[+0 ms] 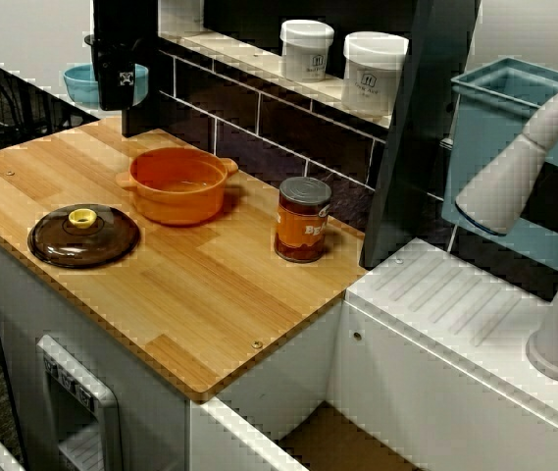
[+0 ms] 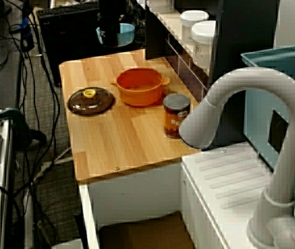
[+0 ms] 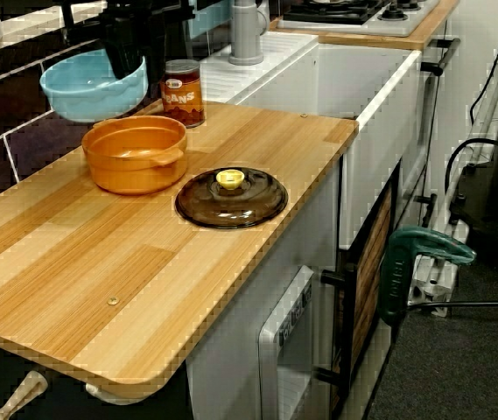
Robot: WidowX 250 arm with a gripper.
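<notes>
Pincer (image 3: pixel 128 63) is clamping the blue bowl (image 3: pixel 82 87) by its rim, holding it raised behind the orange pot (image 3: pixel 135 153). Risk: with a one-sided hold the bowl could be tipping, slipping down onto pot or worktop (image 3: pixel 100 262).

This is a play kitchen set up in a lab or office. A wooden bench (image 1: pixel 210 294) stands against a dark tiled wall (image 1: pixel 259 128), next to a white sink unit with a tap (image 2: pixel 240 98) and a stove (image 3: pixel 354 10). Loose cables (image 2: pixel 55 119) trail over grey carpet (image 3: pixel 459 367).
</notes>
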